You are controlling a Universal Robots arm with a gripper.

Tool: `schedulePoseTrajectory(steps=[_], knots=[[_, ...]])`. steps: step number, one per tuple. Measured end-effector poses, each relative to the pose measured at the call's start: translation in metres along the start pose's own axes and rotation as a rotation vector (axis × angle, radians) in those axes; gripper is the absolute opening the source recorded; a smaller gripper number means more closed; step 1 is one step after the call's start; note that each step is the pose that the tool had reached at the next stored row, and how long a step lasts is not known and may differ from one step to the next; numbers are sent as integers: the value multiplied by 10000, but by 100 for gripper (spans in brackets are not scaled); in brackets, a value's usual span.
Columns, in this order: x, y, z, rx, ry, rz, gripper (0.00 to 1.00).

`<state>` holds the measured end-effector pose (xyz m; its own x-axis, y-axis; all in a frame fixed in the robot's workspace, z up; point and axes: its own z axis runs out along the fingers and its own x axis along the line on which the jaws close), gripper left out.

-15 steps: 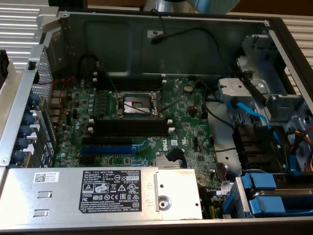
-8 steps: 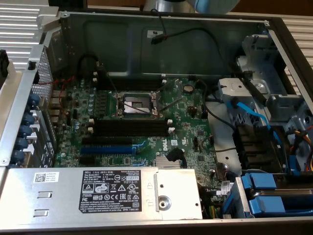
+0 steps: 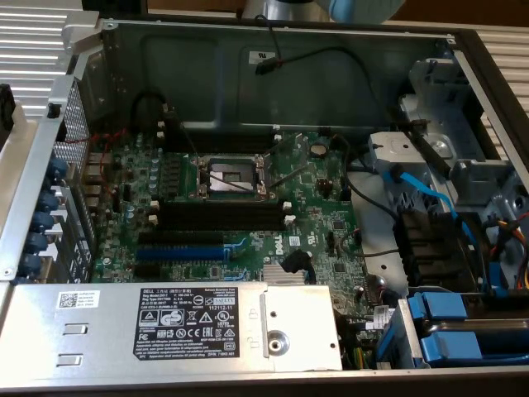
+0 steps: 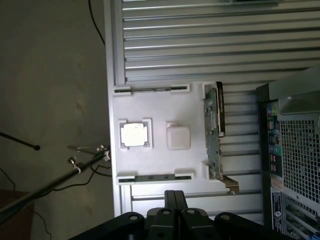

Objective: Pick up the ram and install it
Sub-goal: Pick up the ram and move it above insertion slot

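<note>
**Ram in its tray holder, gripper shut and empty**

In the wrist view the ram [image 4: 150, 90] shows as a thin dark strip seen edge-on. It stands in a long white clipped holder along the edge of the white tray [image 4: 160, 112] that lies farthest from the gripper. A matching holder [image 4: 155, 177] runs along the opposite edge, nearest the gripper, and carries a greyer strip; I cannot tell whether that is a second stick. Between the two holders a silvery square chip [image 4: 134, 134] sits in a framed pocket, with a white rounded block [image 4: 177, 138] beside it. A green expansion card [image 4: 214, 131] with a metal bracket stands on edge along a third side of the tray.

The gripper [image 4: 175, 194] hangs just outside the tray's near edge. Its two dark fingers [image 4: 169, 200] are pressed together with no gap, holding nothing and touching nothing, well apart from the ram.

The tray rests on a slatted aluminium desk [image 4: 200, 50], and the perforated end of the computer case [image 4: 292, 150] is just beside it.

In the exterior view the case lies open on its side, showing the green motherboard [image 3: 331, 207]. The long black slots [image 3: 223, 213] with white end clips lie bare next to the processor socket [image 3: 230, 175]. A blue slot [image 3: 180, 252] lies between them and the labelled power supply [image 3: 178, 318]
</note>
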<state>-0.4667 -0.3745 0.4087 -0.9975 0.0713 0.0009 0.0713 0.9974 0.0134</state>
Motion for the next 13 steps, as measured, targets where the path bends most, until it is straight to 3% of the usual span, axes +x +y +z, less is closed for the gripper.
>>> schedulePoseTrajectory(steps=[6,13], knots=[[147,-1,0,4,39,8,10],[179,-3,0,3,54,371,10]])
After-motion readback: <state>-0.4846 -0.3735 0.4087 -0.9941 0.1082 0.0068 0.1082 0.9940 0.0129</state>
